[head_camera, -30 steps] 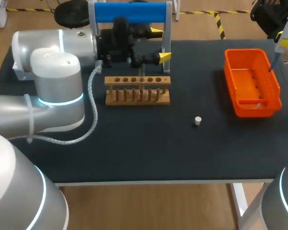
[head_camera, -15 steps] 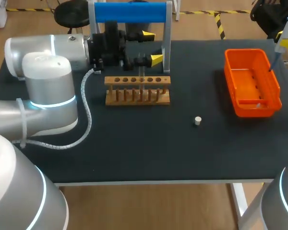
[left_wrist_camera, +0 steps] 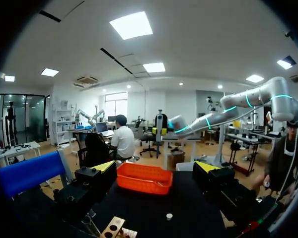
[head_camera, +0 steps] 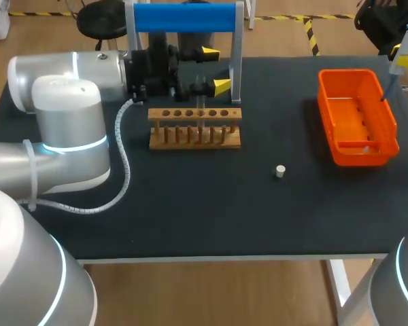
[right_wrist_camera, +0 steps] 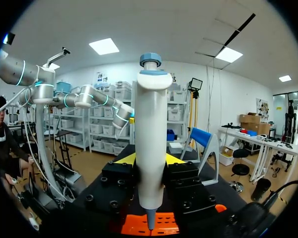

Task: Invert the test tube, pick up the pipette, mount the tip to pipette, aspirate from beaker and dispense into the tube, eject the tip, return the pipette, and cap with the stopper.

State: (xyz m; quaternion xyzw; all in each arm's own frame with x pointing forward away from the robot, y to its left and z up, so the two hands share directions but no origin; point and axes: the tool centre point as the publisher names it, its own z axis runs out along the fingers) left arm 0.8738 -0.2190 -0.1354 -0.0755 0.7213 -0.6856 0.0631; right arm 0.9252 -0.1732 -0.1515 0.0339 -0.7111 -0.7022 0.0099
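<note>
My left gripper (head_camera: 216, 68) stands open just behind the wooden test tube rack (head_camera: 195, 127), with nothing between its yellow tips. A thin clear tube (head_camera: 201, 100) seems to stand upright in the rack below it. In the left wrist view the open fingers (left_wrist_camera: 103, 166) frame the orange tray (left_wrist_camera: 144, 177), and the rack (left_wrist_camera: 114, 228) lies under them. My right gripper (right_wrist_camera: 150, 161) is shut on the white pipette (right_wrist_camera: 150, 144), held upright over the orange tray (right_wrist_camera: 159, 223). The pipette (head_camera: 402, 51) shows at the table's far right edge. A small white stopper (head_camera: 280, 171) lies on the mat.
The orange tray (head_camera: 357, 115) sits at the right of the black table (head_camera: 190, 210). A blue-topped pipette stand (head_camera: 183, 17) rises behind the rack, close to my left gripper. My left arm's big joints fill the table's left side.
My left arm has drawn back to the left, and its gripper has shifted slightly left and toward the rack. The right arm and pipette have stayed where they were.
</note>
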